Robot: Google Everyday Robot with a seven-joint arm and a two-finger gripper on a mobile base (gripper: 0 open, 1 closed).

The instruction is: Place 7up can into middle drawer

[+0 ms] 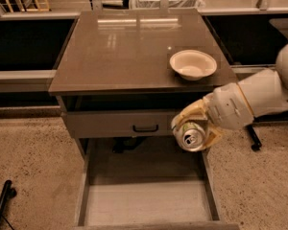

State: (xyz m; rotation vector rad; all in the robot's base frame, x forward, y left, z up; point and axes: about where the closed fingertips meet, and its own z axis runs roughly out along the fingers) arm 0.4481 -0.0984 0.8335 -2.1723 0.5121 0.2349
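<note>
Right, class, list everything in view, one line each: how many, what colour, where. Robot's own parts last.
cabinet: one, brown top, centre.
bowl: one, cream, on the cabinet top, right side.
closed drawer: one, grey with black handle, under the top.
open drawer: one, grey, pulled out at the bottom.
can: one, silver, held in the air above the open drawer's right side.
wire basket: one, pale, behind the cabinet.
arm: one, white, from the right.
gripper: one, tan, right of the closed drawer's handle, jaws shut on the can.

Dim warm light; pincer [192, 134] above shadowed open drawer [144, 202].
</note>
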